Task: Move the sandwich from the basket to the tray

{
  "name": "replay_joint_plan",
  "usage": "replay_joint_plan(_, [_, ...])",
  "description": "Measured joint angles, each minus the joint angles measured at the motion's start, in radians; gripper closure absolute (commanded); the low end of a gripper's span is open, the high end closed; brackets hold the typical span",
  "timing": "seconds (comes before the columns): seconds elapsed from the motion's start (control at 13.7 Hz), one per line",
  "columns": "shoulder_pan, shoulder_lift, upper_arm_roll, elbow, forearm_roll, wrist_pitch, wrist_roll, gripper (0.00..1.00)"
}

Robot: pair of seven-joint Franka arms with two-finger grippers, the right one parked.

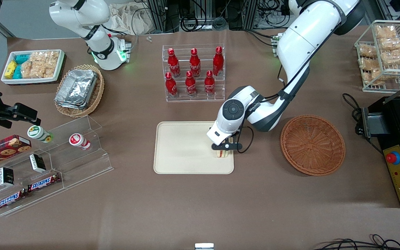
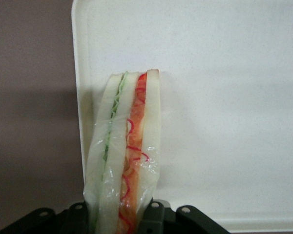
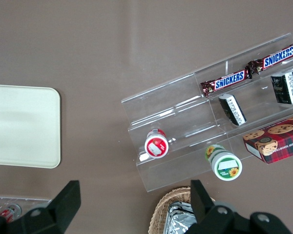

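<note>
The gripper (image 1: 223,150) holds closed on the sandwich (image 2: 124,161) over the tray (image 1: 179,149); it looks soft, light, film-wrapped and slippery, so gentle pressure on the flat bread faces seems best.

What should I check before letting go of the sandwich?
1. Sandwich gripped between the gripper fingers: ok.
2. Gripper over the tray, at its end toward the basket: ok.
3. Sandwich within the tray rim: ok; it sits close to the rim in the wrist view.
4. Sandwich touching the tray surface: cannot tell.
5. Basket empty, nothing left inside: ok.
</note>
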Motion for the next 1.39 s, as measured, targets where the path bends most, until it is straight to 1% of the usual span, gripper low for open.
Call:
replay_joint_plan(0.36, [0.002,-0.006,0.001,0.106,0.024,-0.016,-0.057,0.00])
replay_joint_plan(0.44, [0.007,-0.013,0.001,0.147,0.024,-0.061,-0.063,0.00])
replay_joint_plan(0.66, [0.041,-0.049,0.004,0.289,0.024,-0.288,-0.063,0.00])
replay_joint_plan(0.8, [0.076,-0.087,0.003,0.337,0.020,-0.375,-0.060,0.00])
replay_joint_plan(0.95, [0.099,-0.136,0.002,0.347,-0.005,-0.441,-0.049,0.00])
replay_joint_plan(1.09, [0.111,-0.191,0.002,0.349,-0.044,-0.551,0.020,0.00])
replay_joint_plan(1.24, [0.160,-0.250,0.005,0.350,-0.117,-0.651,0.151,0.00])
replay_joint_plan(1.39, [0.215,-0.312,0.046,0.350,-0.167,-0.755,0.308,0.00])
